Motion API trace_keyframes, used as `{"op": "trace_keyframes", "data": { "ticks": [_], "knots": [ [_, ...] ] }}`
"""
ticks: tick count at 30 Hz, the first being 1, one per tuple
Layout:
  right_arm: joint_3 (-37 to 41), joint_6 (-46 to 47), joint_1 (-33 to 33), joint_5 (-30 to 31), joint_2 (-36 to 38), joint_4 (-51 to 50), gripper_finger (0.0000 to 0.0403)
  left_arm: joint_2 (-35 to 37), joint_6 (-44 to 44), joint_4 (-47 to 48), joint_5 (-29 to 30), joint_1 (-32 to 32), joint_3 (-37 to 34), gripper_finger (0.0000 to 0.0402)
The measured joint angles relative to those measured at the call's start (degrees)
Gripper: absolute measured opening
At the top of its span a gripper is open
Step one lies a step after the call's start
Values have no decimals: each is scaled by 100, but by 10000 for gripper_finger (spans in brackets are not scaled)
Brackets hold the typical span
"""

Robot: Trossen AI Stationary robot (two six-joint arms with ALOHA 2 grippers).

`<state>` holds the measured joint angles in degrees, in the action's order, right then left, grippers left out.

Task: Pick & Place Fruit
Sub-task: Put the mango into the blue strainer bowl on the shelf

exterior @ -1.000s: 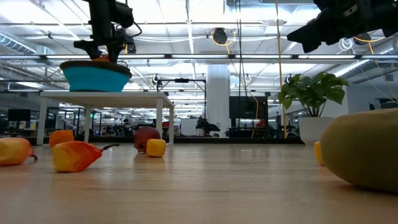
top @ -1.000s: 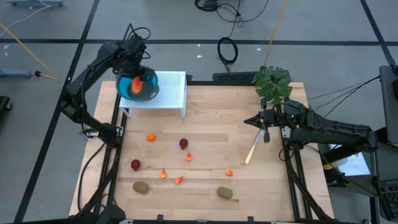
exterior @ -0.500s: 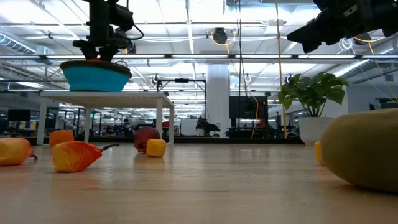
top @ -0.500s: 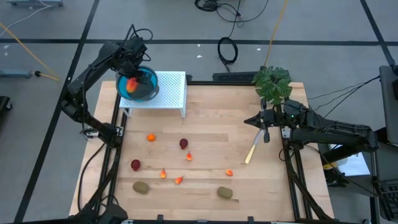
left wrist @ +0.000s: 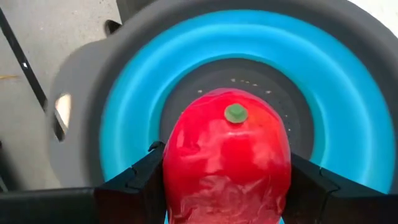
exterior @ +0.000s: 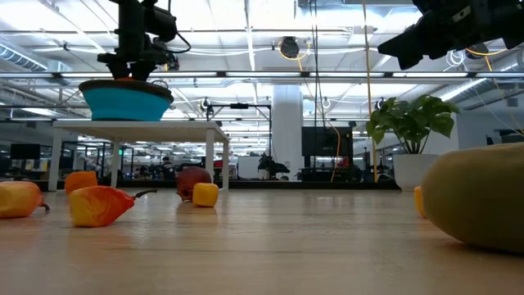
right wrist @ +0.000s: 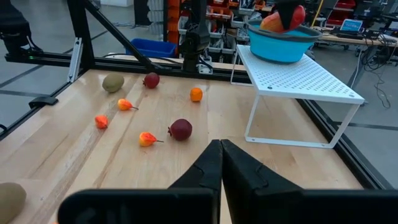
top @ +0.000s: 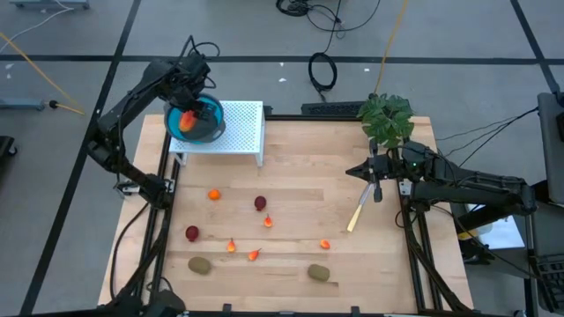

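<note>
1. The left arm reaches from the left edge of the light wooden surface (top: pixel 308 189) toward the far-left corner, elbow raised and wrist bent downward.
2. The left hand (top: pixel 187 117) points down into the blue-and-grey round plastic bowl (top: pixel 208 123), which stands on the white perforated metal shelf (top: pixel 242 132).
3. The left hand's two dark fingers (left wrist: pixel 140 177) are clamped on the sides of the larger red-orange oval toy fruit (left wrist: pixel 227 158), green stem dot facing the wrist camera; the fruit sits low inside the bowl, over its grey centre.
4. The right arm lies along the right edge of the surface, forearm level, beside the leafy green plant (top: pixel 386 117).
5. The right hand (top: pixel 376 180) hangs above the surface with its fingers pressed together, holding nothing; the pale yellow stick-like utensil (top: pixel 357 214) lies below it.
6. The rest of the fruit lies on the open surface:
   - small orange ball (top: pixel 213 195);
   - two dark red balls (top: pixel 261 202);
   - tiny orange-red bits (top: pixel 232 246);
   - two brown-green kiwi ovals (top: pixel 318 273) along the near edge, well apart.
</note>
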<state>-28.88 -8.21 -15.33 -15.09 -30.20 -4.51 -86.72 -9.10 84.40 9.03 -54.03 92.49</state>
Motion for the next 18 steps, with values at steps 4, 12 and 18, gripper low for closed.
{"op": "trace_keyframes", "data": {
  "ticks": [4, 12, 18],
  "knots": [
    [0, 0, 0, 2, 0, 0, 0, -188, 46, 35, 15, 136, -1, 225],
    [0, 2, 2, 13, -2, 2, 0, -445, 187, 276, 431, 198, -4, 225],
    [0, 2, 1, 15, 0, 9, 0, -556, 281, 266, 454, 202, -4, 226]
  ]
}}
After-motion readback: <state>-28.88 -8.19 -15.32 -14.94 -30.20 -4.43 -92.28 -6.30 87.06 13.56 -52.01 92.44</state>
